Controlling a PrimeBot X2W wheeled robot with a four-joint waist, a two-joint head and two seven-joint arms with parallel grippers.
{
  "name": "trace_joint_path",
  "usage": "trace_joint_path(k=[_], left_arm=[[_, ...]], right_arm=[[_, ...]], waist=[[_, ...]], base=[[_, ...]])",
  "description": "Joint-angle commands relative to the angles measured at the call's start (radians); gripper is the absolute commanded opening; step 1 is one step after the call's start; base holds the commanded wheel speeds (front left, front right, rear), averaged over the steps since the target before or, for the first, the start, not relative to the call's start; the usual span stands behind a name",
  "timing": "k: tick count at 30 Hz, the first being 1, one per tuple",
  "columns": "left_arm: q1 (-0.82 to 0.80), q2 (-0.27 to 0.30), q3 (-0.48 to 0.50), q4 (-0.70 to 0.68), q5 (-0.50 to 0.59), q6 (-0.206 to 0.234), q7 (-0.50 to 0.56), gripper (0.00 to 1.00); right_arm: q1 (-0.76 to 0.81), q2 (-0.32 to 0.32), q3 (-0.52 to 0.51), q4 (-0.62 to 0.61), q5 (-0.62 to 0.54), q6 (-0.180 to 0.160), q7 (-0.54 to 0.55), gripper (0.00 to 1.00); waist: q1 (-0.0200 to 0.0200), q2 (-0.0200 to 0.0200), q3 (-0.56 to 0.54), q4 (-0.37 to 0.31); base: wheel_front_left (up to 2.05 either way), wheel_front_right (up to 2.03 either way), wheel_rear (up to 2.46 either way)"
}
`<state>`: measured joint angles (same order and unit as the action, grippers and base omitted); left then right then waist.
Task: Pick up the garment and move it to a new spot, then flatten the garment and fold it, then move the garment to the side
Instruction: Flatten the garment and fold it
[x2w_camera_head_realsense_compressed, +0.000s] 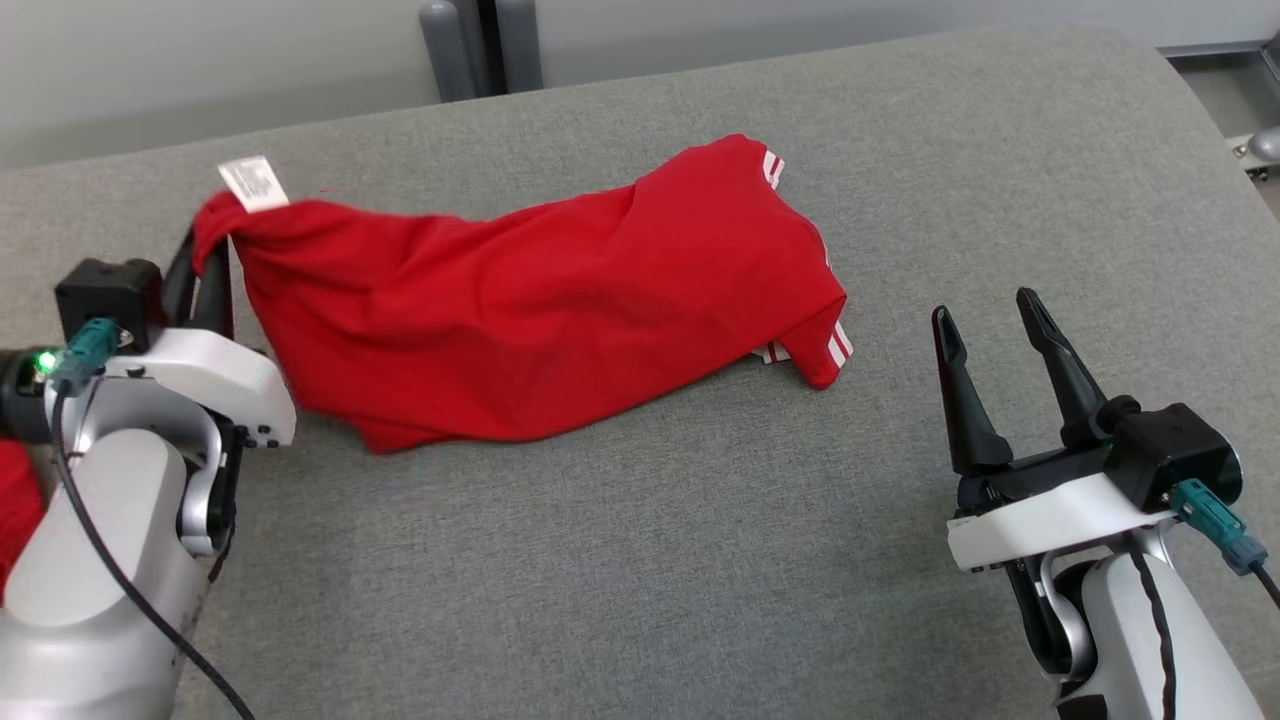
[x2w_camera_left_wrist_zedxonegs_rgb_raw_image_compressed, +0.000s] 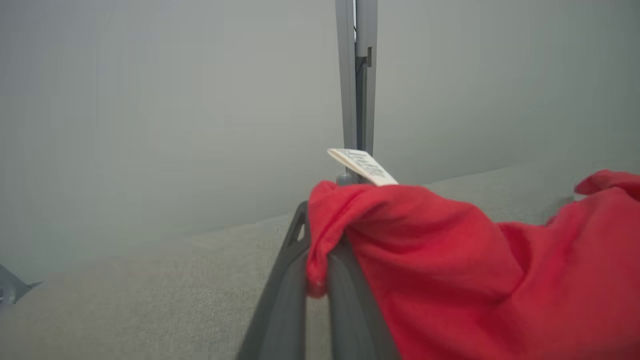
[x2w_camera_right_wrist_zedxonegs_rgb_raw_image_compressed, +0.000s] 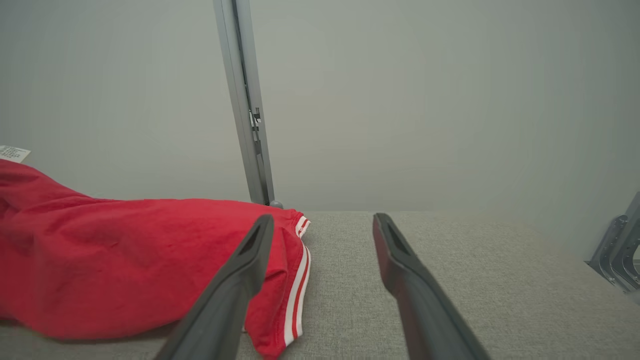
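Red garment (x2w_camera_head_realsense_compressed: 560, 320): lies on table (x2w_camera_head_realsense_compressed: 640, 560), one corner pinched by left end effector (x2w_camera_head_realsense_compressed: 208, 262). Right end effector (x2w_camera_head_realsense_compressed: 985, 308): spread, empty, nearby. Risk: the small pinch may slip under drag.

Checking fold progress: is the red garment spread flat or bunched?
Bunched: the red garment lies creased and doubled over, one end lifted, pinched in the left pincer.

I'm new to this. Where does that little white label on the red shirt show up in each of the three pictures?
Head view: upper left; the label sticks up from the red shirt where the left hand pinches it.
Left wrist view: centre; the label sits atop the pinched cloth.
Right wrist view: far left edge, halfway up.
Shared landmark: the grey post behind the table.
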<state>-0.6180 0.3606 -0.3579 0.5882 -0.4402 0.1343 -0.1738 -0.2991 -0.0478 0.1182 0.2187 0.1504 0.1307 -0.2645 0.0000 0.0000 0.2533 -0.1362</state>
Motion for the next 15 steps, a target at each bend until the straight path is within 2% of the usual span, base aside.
trace_joint_path(k=[1,4,8,15], left_arm=[[0.010,0.002,-0.001,0.006,0.004,0.009,0.004,1.00],[0.014,-0.005,-0.012,0.044,0.012,0.027,0.027,1.00],[0.007,-0.017,-0.004,0.062,0.000,0.044,0.004,1.00],[0.022,-0.040,0.029,-0.009,-0.018,0.040,-0.073,1.00]], right_arm=[[-0.012,-0.005,0.001,0.005,0.006,0.000,-0.003,1.00],[-0.016,-0.005,0.004,0.007,0.008,0.000,-0.003,1.00],[-0.016,-0.006,-0.001,0.009,0.010,0.000,-0.003,1.00],[-0.004,-0.005,-0.018,0.005,-0.005,0.000,-0.003,1.00]], waist=[[0.0000,0.0000,0.004,-0.003],[0.0000,0.0000,0.009,-0.009],[0.0000,0.0000,0.007,-0.010],[0.0000,0.0000,-0.033,0.017]], base=[[0.00,0.00,0.00],[0.00,0.00,0.00],[0.00,0.00,0.00],[0.00,0.00,0.00]])
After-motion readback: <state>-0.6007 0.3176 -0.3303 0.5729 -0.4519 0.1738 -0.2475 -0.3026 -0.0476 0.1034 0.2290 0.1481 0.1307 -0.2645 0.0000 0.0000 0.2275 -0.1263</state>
